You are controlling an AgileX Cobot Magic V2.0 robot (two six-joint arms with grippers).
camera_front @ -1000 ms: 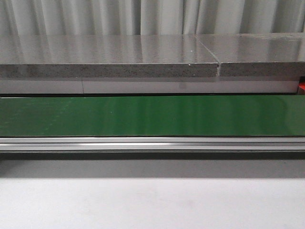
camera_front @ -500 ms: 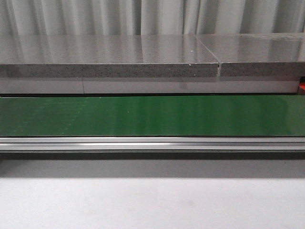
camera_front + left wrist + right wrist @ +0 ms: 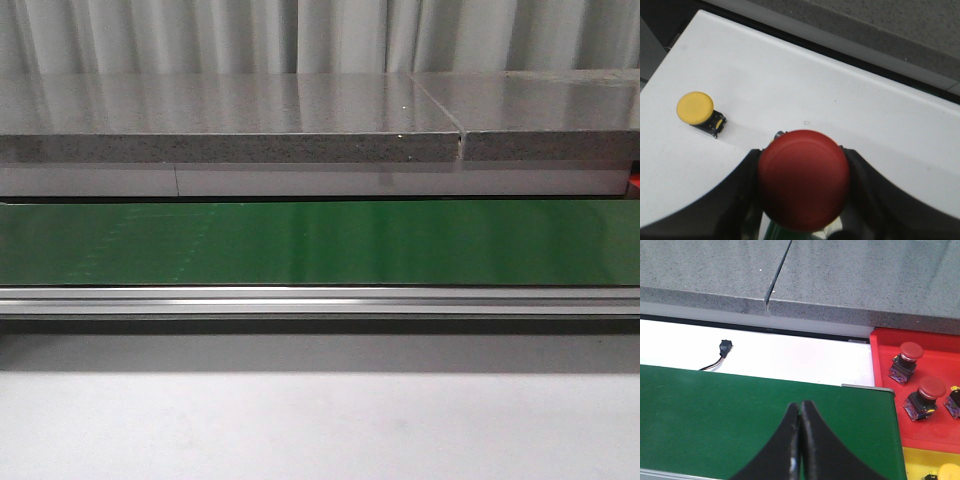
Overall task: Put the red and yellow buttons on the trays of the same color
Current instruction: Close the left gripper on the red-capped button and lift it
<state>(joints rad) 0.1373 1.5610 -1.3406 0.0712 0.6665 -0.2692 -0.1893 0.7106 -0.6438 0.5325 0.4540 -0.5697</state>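
Note:
In the left wrist view my left gripper (image 3: 803, 200) is shut on a red button (image 3: 803, 179), whose round cap fills the space between the black fingers. A yellow button (image 3: 696, 110) stands on the white surface (image 3: 840, 100) a short way off. In the right wrist view my right gripper (image 3: 800, 410) is shut with nothing in it, above the green belt (image 3: 715, 410). A red tray (image 3: 880, 360) at the belt's end holds two red buttons (image 3: 906, 360) (image 3: 925, 397). Below it shows a strip of a yellow tray (image 3: 915, 460) with a yellow button (image 3: 947, 472). The front view shows no gripper.
The green conveyor belt (image 3: 320, 240) runs across the front view behind an aluminium rail (image 3: 320, 300), with a grey stone slab (image 3: 230, 125) beyond it. A small black connector with a wire (image 3: 725, 347) lies on the white strip past the belt.

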